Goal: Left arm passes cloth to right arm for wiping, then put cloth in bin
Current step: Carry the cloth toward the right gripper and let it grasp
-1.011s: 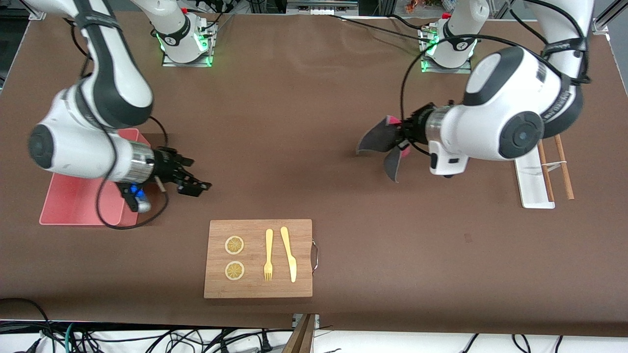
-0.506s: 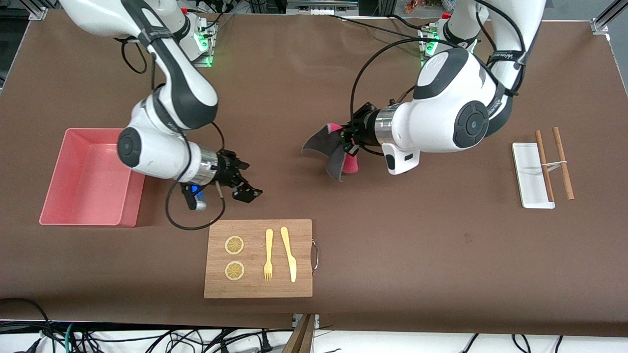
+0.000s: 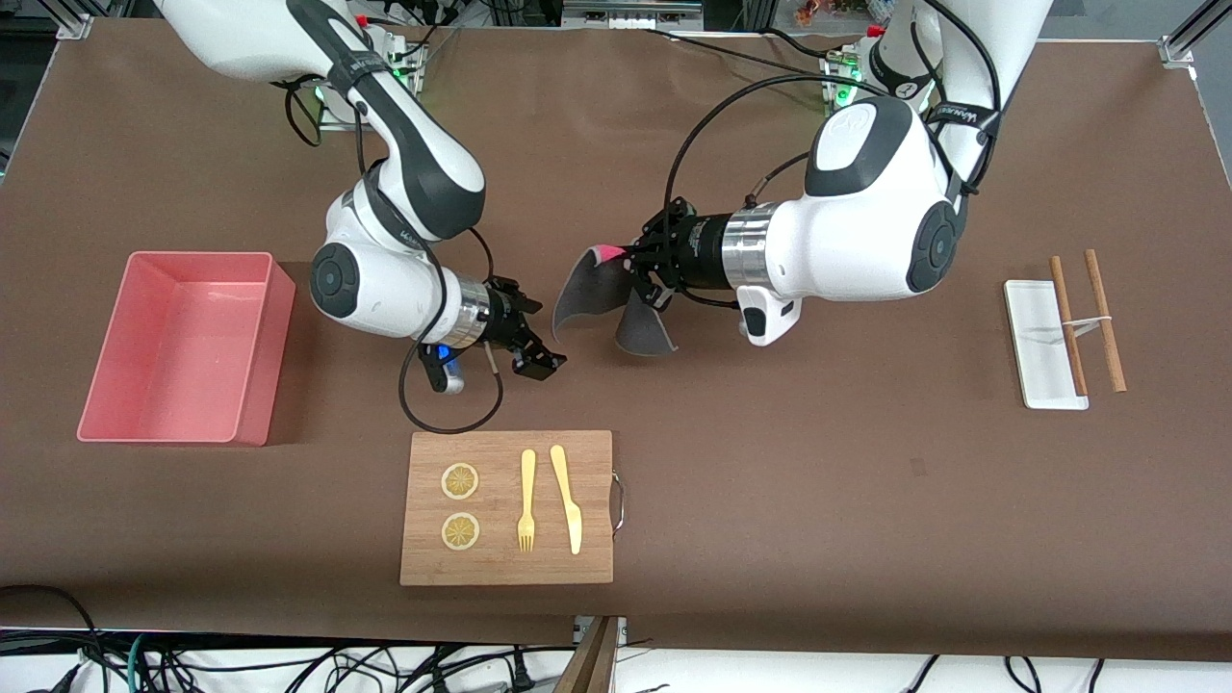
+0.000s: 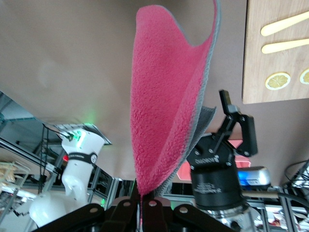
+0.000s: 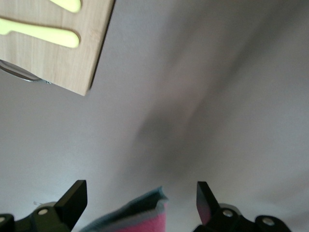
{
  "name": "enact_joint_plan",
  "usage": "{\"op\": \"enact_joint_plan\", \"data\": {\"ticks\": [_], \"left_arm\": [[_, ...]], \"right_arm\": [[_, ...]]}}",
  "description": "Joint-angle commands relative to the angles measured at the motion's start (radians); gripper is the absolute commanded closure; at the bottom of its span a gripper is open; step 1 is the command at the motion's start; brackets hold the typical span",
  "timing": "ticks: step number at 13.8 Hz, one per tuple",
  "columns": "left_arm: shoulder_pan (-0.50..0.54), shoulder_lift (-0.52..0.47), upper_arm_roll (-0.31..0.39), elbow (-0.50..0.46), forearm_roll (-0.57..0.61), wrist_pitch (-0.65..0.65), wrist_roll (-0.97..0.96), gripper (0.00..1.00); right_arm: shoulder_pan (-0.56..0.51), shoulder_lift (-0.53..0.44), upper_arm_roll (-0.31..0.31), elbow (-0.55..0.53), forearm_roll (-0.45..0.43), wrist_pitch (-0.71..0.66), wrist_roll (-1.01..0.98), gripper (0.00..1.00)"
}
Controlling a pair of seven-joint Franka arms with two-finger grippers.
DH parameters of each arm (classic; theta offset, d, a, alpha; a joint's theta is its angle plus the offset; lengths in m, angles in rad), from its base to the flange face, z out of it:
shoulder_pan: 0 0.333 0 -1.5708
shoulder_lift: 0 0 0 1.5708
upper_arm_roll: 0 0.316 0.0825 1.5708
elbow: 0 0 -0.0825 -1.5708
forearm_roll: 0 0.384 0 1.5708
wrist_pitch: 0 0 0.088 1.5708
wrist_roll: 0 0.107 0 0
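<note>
The cloth point(image 3: 602, 298) hangs pinched in the left claw point(image 3: 643, 266) above the bare surface point(image 3: 770, 462), grey face outward. The right claw point(image 3: 535, 348) gapes wide just beside it, near the cutting board point(image 3: 507, 507). The bin point(image 3: 183, 346) sits toward the right arm's end.

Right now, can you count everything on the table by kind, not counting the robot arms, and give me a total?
Fluffy pink-and-grey cloth: 1
Pink plastic bin: 1
Wooden cutting board: 1
Lemon slices: 2
Yellow fork: 1
Yellow knife: 1
Flat white tray: 1
Brown wooden sticks: 2
Total: 10
</note>
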Motion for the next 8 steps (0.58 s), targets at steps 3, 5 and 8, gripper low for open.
{"op": "enact_joint_plan", "data": {"ticks": [3, 5, 8], "left_arm": [[-0.01, 0.022, 0.006, 0.035, -0.04, 0.015, -0.026, 1.0], [-0.009, 0.021, 0.006, 0.035, -0.04, 0.015, -0.026, 1.0], [-0.007, 0.021, 0.006, 0.037, -0.04, 0.015, -0.026, 1.0]], "right_arm": [[-0.005, -0.007, 0.049, 0.004, 0.016, 0.001, 0.045, 0.0], [-0.005, -0.01, 0.066, -0.001, 0.016, -0.038, 0.042, 0.54], [-0.009, -0.011, 0.066, 0.004, 0.016, -0.122, 0.034, 0.98]]}}
